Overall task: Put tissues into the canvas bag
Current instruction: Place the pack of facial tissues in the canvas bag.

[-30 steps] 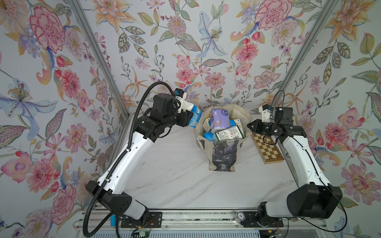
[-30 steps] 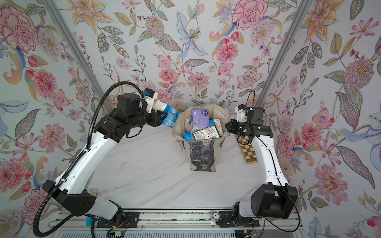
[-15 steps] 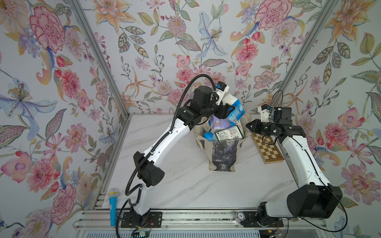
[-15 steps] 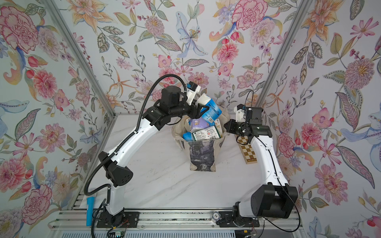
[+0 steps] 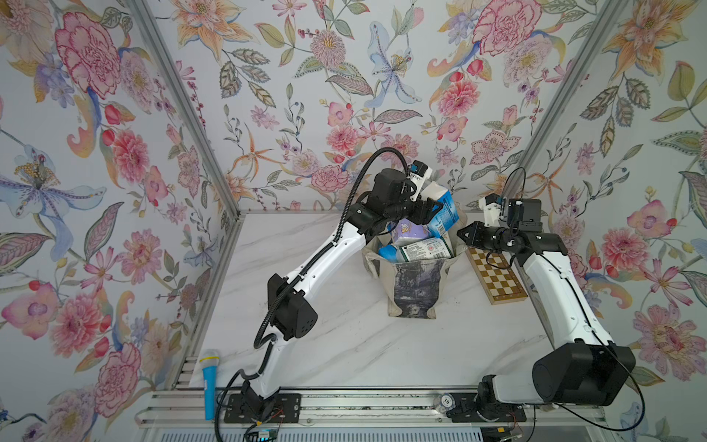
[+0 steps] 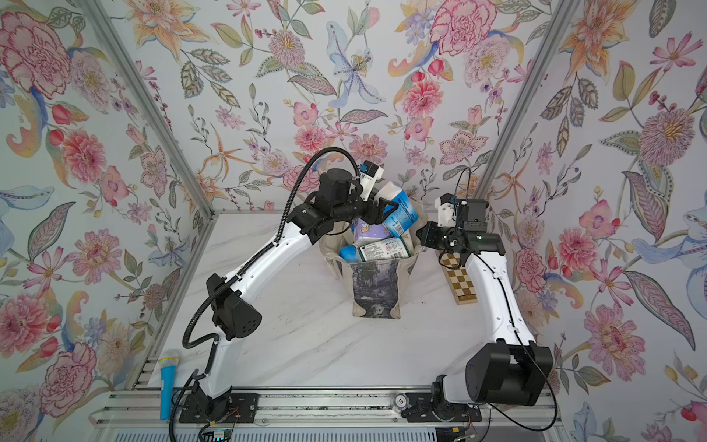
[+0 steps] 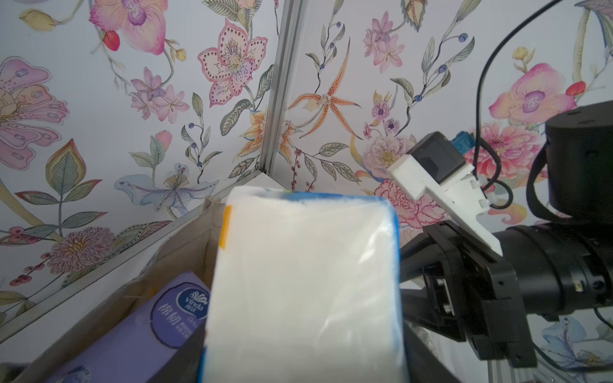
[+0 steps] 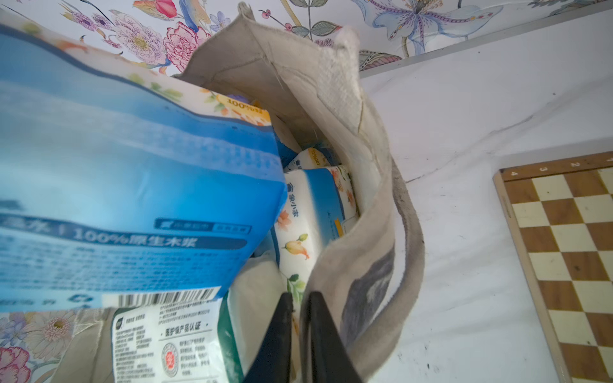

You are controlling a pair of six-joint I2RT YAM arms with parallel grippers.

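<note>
The cream canvas bag (image 5: pixel 413 283) (image 6: pixel 377 283) stands at the back middle of the table, stuffed with tissues. A lilac pack (image 5: pixel 407 231) (image 7: pixel 142 331) and a green-white pack with a barcode (image 5: pixel 421 248) (image 8: pixel 166 341) stick out of its top. My left gripper (image 5: pixel 434 212) (image 6: pixel 386 212) is shut on a blue-and-white tissue pack (image 5: pixel 443 208) (image 7: pixel 305 282) (image 8: pixel 116 199), tilted just above the bag's mouth. My right gripper (image 5: pixel 461 233) (image 8: pixel 300 318) is shut on the bag's right rim (image 8: pixel 331 83), with fabric pinched between its fingers.
A wooden chessboard (image 5: pixel 497 275) (image 8: pixel 570 248) lies flat right of the bag, under my right arm. A blue toy microphone (image 5: pixel 209 379) (image 6: pixel 166 382) lies at the table's front left corner. Floral walls enclose the table on three sides.
My left arm swung right with the blue-and-white pack, from left of the bag to over its mouth. The right gripper has stayed on the bag's rim.
</note>
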